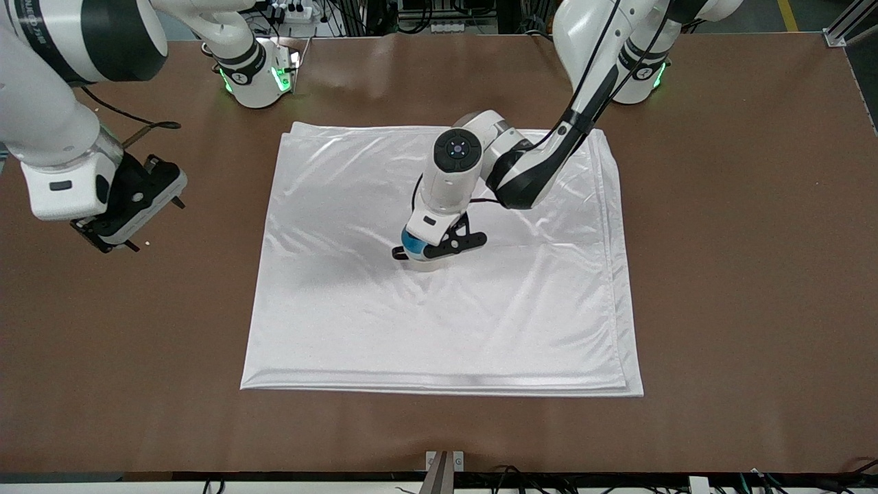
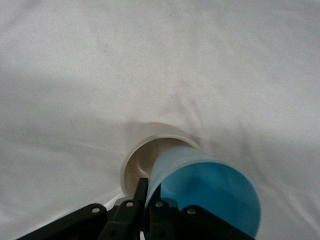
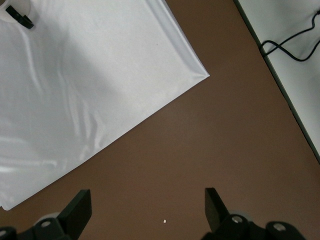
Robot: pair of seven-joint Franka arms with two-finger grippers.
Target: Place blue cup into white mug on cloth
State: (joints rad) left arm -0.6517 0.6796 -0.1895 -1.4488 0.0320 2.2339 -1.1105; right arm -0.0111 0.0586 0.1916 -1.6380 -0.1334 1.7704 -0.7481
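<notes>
The blue cup [image 2: 202, 192] hangs tilted in the left gripper [image 2: 145, 210], whose fingers [image 2: 141, 192] are pinched together on the cup's rim wall, one inside and one outside. Its bright blue inside faces the wrist camera, and its base dips into the mouth of the white mug [image 2: 145, 155]. Whether the cup's bottom already touches the mug's floor cannot be told. In the front view only a sliver of the blue cup [image 1: 412, 243] shows under the left gripper [image 1: 439, 248], and the white mug [image 1: 429, 263] peeks out just below it as a pale rounded shape (a black part of the gripper juts toward the right arm's end of the table).

The mug stands upright on the cloth [image 1: 439, 322], near the middle of the sheet. The cloth [image 2: 150, 65] lies flat with soft wrinkles and fills the left wrist view around the mug. It is spread across the middle of the brown table [image 1: 741, 274], with bare tabletop on every side.

The left arm reaches down from its base to the middle of the cloth. The right arm waits well apart from the cups, at its own end of the table. The right gripper [image 1: 127, 233] hovers over bare tabletop beside the cloth, its fingers [image 3: 79, 210] spread wide and holding nothing. In the right wrist view a corner of the cloth [image 3: 75, 90] and the table [image 3: 215, 140] lie beneath it.
</notes>
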